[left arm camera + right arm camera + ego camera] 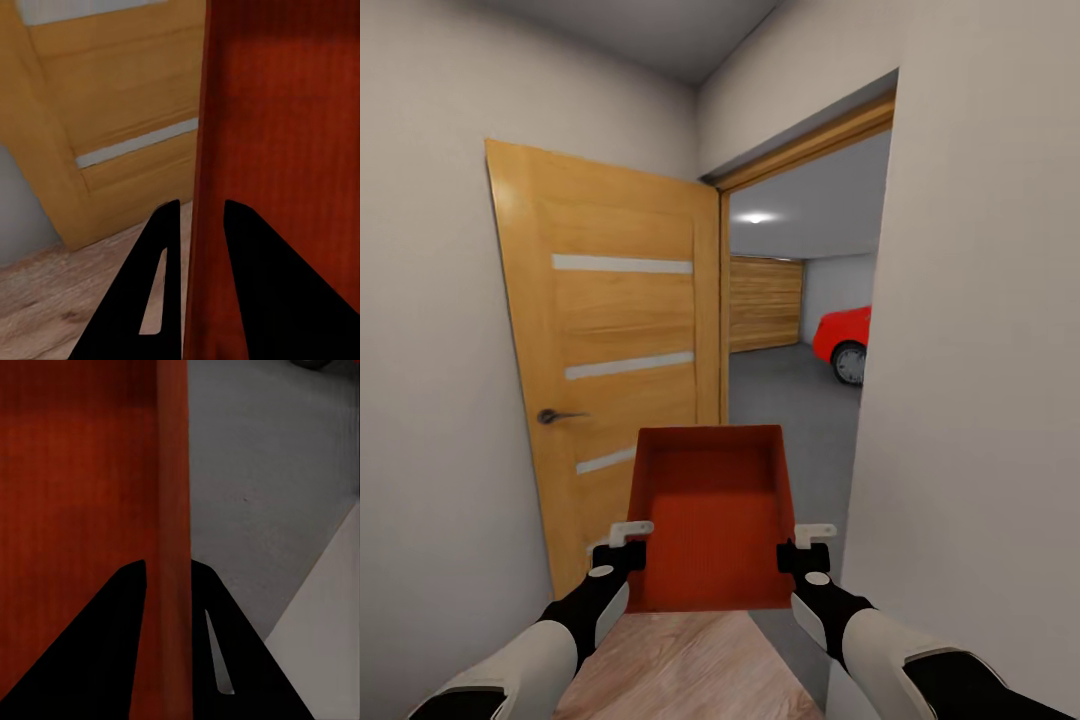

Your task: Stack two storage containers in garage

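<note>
An orange-red storage container (710, 515) with a ribbed inside hangs in front of me, open top up, carried between both arms. My left gripper (630, 545) is shut on its left wall; in the left wrist view its black fingers (161, 262) straddle that wall (206, 150). On the opposite wall my right gripper (800, 548) is shut, its fingers (127, 607) clamping the rim (174, 495). Through the doorway ahead lies the garage with its dark grey floor (785, 385). Light wood planks (680, 665) are under me.
An orange-wood door (610, 350) with glass slats stands open on the left of the doorway. A pale wall (970, 400) closes in on the right. Inside the garage are a bright red car (845, 340) and a wooden roller door (765, 300).
</note>
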